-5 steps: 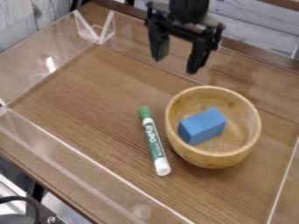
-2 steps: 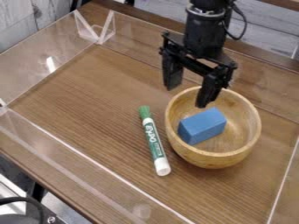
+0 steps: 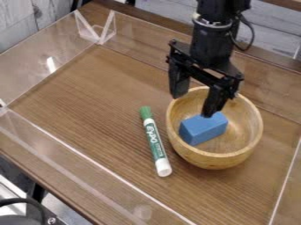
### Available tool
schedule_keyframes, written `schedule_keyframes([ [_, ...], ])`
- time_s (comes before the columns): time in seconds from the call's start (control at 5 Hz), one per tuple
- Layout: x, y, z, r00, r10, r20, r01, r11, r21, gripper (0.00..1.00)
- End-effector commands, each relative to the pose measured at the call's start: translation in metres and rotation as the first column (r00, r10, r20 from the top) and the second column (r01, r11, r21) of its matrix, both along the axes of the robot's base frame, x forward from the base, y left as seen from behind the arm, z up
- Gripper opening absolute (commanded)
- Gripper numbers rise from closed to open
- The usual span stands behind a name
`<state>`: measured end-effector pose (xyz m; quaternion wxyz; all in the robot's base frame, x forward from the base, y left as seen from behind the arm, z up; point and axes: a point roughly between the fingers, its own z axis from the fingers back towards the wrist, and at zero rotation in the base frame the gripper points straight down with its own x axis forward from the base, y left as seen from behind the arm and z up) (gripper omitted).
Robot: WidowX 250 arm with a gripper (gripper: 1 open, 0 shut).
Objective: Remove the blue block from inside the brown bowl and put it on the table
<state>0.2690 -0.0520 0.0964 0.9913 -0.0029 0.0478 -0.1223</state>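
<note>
gripper (image 3: 194,104) with its fingers spread wide, poised over the back part of the brown bowl (image 3: 182,104), one finger toward the bowl's left side in the view and the other reaching down close to the blue block (image 3: 202,130). nothing is held. the block sits inside the bowl, on its floor, turned at an angle to the view and lying a little toward the bowl's left wall. whether the nearer fingertip touches the block or only hangs above its back edge, i can't tell from this one view.

the step in hand looks like the approach for the grasp: the block is yet to be picked up, and the bowl still has to give it up. the next move probably calls for bringing the gripper forward over the bowl's middle, so that the block lies between the fingers, then lowering inside the rim and closing on two opposite sides. the wall beside the block seems to leave limited room, so a finger could catch the rim or nudge the bowl.

after that, a straight lift clear of the bowl would be wise before any sideways travel. the table (image 3: 88,97) offers a place to set it down to the left of the bowl, beyond the green-and-white marker (image 3: 156,142), which lies just beside the bowl.
</note>
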Motion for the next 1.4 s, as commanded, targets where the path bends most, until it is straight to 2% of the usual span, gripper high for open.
schedule_keyframes([
  [0.0,0.003,-0.006,0.010,0.998,-0.022,0.060,0.023,1.000,-0.012,1.00],
  [1.2,-0.005,-0.021,-0.015,0.992,-0.091,0.082,0.091,0.996,-0.002,1.00],
])
